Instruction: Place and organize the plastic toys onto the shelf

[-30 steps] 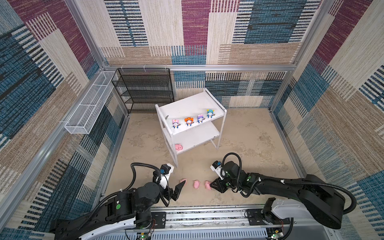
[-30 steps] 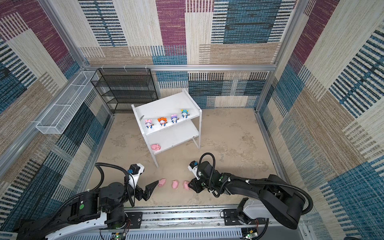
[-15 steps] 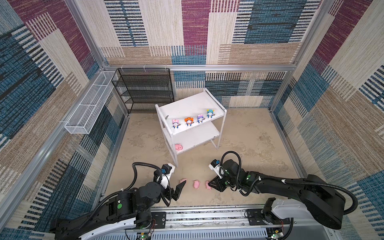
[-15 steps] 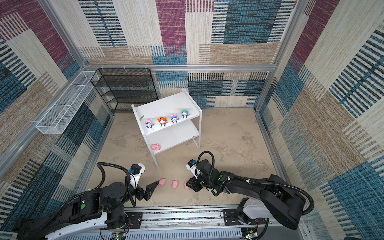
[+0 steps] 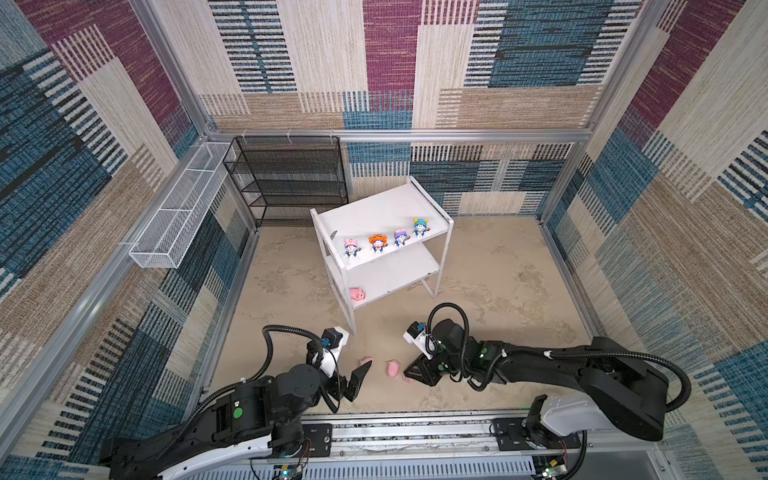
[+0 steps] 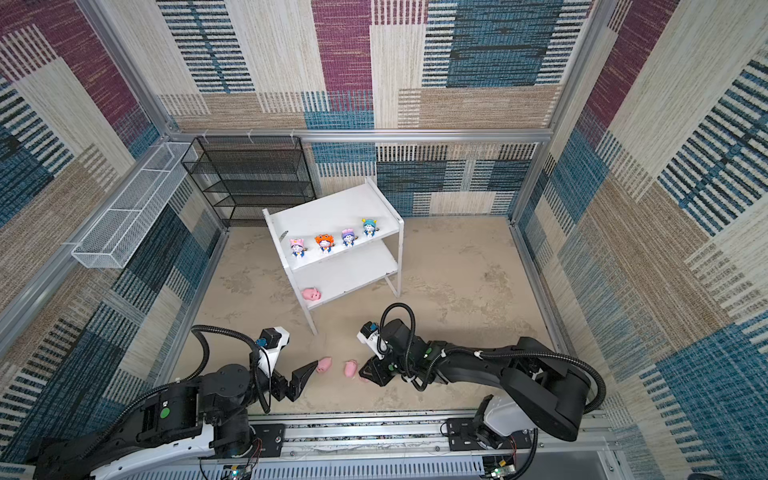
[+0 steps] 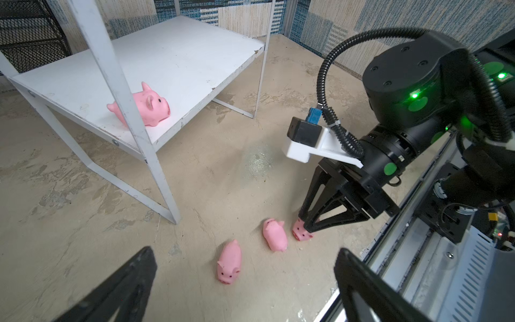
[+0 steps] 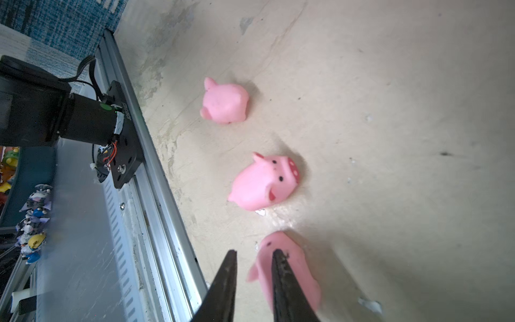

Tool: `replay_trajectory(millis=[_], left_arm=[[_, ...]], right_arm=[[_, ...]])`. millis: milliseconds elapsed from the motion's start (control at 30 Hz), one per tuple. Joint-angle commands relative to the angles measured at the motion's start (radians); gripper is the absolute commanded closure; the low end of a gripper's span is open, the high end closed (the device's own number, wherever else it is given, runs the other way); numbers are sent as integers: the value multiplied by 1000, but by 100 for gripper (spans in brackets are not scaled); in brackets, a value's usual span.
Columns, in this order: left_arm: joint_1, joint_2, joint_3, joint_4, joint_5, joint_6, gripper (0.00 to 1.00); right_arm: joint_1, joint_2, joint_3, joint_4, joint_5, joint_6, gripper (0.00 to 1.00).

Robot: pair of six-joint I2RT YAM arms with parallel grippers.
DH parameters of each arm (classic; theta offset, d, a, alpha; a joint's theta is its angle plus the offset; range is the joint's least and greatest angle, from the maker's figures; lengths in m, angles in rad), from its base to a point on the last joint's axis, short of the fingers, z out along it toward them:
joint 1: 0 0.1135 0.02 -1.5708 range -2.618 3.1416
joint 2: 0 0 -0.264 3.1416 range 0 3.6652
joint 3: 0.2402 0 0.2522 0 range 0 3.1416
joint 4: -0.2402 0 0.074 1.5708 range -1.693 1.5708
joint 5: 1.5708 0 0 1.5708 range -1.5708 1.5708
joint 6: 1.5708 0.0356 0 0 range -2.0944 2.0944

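In both top views the white shelf (image 5: 382,210) is standing askew on the mottled tan floor (image 5: 498,266), in front of the black wire-mesh rack (image 5: 291,178) and near the white wire basket (image 5: 178,216). Patchwork woven walls in blue, magenta and beige are enclosing the cell. Four toys are standing upright in a row along the upper board's front edge, facing the arms: the pink-hooded figurine (image 5: 351,248), orange-hooded figurine (image 5: 377,243), purple-hooded figurine (image 5: 400,237) and teal-hooded figurine (image 5: 420,227). The shelf pig (image 5: 357,294) is lying on the lower board, long axis along the front edge, snout toward the right arm's side.

The left gripper (image 5: 351,382) is hanging spread wide just beside the left floor pig (image 5: 365,361). The right gripper (image 5: 415,371) is bearing down on the right floor pig (image 5: 409,379), having slid slightly toward the middle floor pig (image 5: 392,368) since a second ago. The shelved toys are sitting as before.

In the left wrist view the left floor pig is pointing its snout toward the rail (image 7: 404,237). The middle one is pointing away from the rail, toward the shelf, and the right one is showing its face under converging tips.

In the right wrist view the jaws are drawn close with a slim gap. One finger (image 8: 281,278) is crossing the blurred pig; whether it is pinched I cannot tell.
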Motion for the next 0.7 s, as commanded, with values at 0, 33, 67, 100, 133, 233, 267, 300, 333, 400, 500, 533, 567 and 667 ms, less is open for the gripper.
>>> replay_trajectory(millis=[0,33,67,100,133,233,267,300,333,400,500,533,567,667], left_arm=[[1,-1,-2,20,3,-1,0],[1,-1,-3,19,4,0,0],[1,-2,-3,20,4,0,0],[1,-2,-5,20,4,0,0],[1,-1,-5,22,5,-1,0],[1,-3,-5,21,6,1,0],[1,-3,-6,24,6,1,0],[0,-2,-6,26,6,2,0],[0,-2,-6,27,6,4,0],[0,0,-6,32,8,6,0],[1,3,-5,35,10,10,0],[0,4,-4,36,11,10,0],[1,7,-3,38,12,10,0],[1,10,-4,41,15,11,0]], right_arm=[[23,10,11,37,-11,24,75],[27,8,9,36,-6,31,75],[28,-4,4,33,-2,36,75],[30,-18,-1,29,5,42,75],[31,-33,-6,23,13,46,75],[31,-89,-23,-11,30,58,75],[31,-111,-33,-21,34,67,75],[31,-130,-47,-25,33,75,75],[31,-145,-56,-30,33,85,74],[31,-167,-75,-41,18,105,72],[31,-188,-106,-30,-17,145,59],[31,-191,-117,-20,-29,159,53],[31,-193,-124,-12,-36,172,48],[32,-202,-137,9,-36,197,38]])
